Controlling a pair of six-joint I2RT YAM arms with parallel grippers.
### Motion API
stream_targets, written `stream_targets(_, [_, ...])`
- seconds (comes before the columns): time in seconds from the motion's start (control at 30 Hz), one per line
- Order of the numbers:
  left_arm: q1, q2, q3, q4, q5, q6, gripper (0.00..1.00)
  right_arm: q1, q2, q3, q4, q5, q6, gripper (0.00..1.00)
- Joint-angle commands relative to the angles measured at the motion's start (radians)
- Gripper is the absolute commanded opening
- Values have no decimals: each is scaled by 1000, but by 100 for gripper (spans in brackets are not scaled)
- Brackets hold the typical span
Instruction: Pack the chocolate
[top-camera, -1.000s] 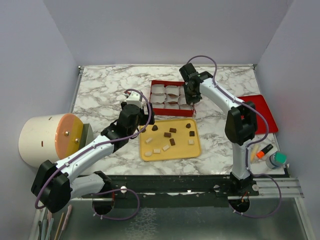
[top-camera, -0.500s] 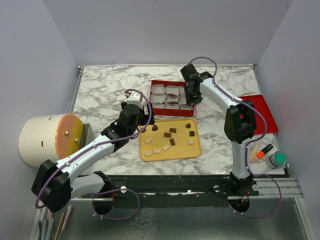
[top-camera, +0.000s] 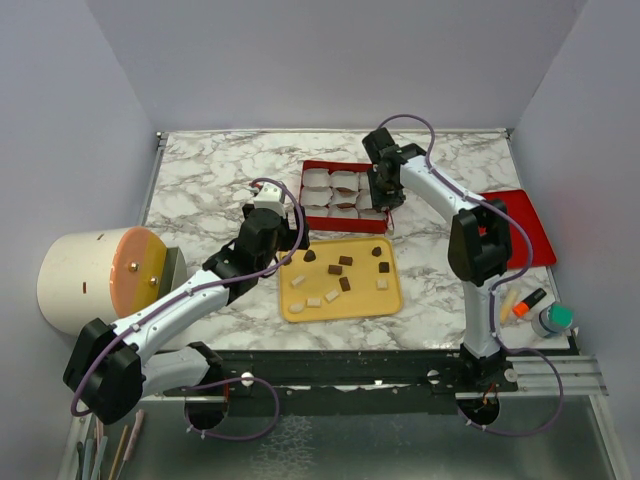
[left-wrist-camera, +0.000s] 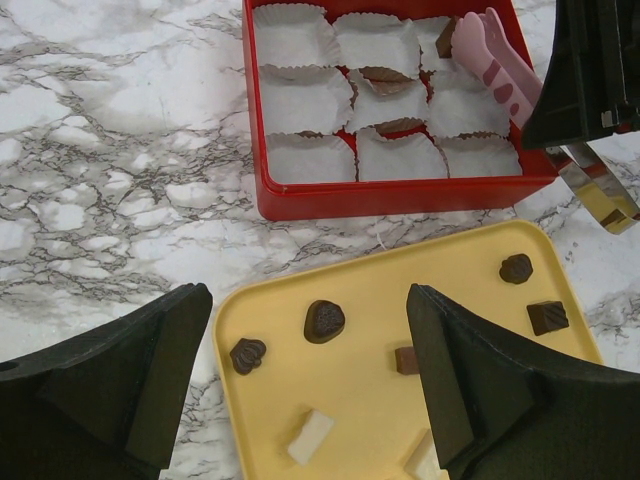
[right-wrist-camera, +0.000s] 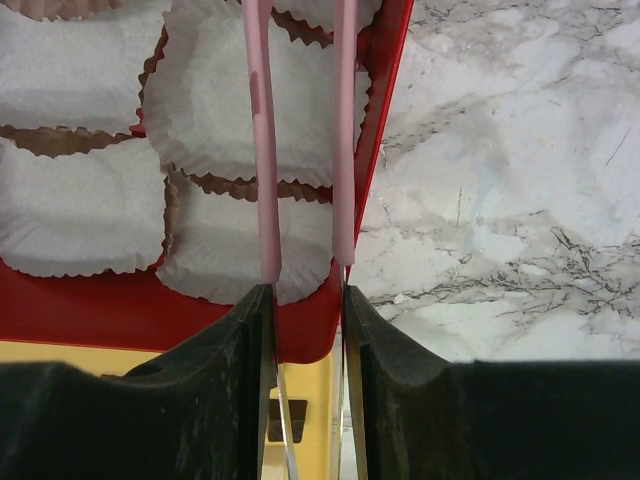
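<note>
1. So, our left tool (left-wrist-camera: 305, 335) hung spread wide over the yellow tray (left-wrist-camera: 455, 262), empty.
2. Our right tool (right-wrist-camera: 305, 292) pinched the pink tongs (right-wrist-camera: 258, 150), tips parted above the red box (left-wrist-camera: 400, 195).
3. Loose chocolate (left-wrist-camera: 324, 320) lay on the tray, base-side of the tongs; we judged the left tool nearer.

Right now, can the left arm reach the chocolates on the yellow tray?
Probably yes. The left gripper hangs open well above the tray, a chocolate lies right below it, and nothing is in between.
</note>
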Motion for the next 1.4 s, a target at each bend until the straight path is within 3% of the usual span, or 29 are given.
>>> stream_targets(0.0, [-3, 9, -8, 19, -18, 12, 89, -9, 24, 21, 14, -23, -15, 36])
stream_targets(0.27, [-2, 14, -7, 27, -17, 14, 89, -10, -25, 2, 43, -22, -19, 32])
stream_targets(1.37, [-3, 24, -5, 28, -4, 9, 88, -10, -63, -23, 53, -28, -32, 37])
